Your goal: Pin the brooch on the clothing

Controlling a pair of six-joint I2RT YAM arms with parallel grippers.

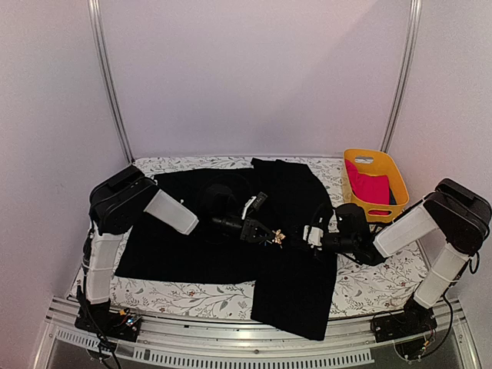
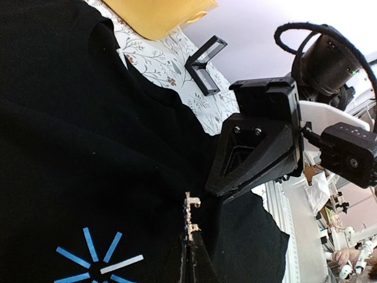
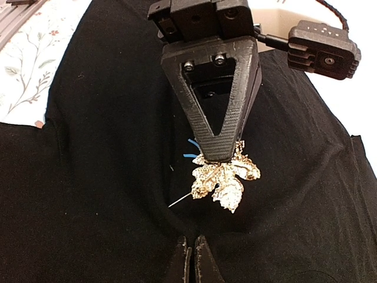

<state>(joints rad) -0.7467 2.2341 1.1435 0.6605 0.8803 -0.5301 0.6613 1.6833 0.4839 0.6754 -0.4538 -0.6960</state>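
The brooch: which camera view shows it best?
Right wrist: the brooch faces the camera, leaf shape and pin clear, held by the left tool. Left wrist shows only its thin edge; top external, a tiny pale speck.

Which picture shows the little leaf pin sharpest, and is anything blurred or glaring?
Right wrist view: the brooch is sharp and glints against the shirt. Left wrist view: it is edge-on, far background soft. Top view: shirt folds lost in black.

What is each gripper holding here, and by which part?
The left fingers pinch the brooch by one edge of its leaf shape. The right fingers seem shut on a fold of the shirt just beside it.
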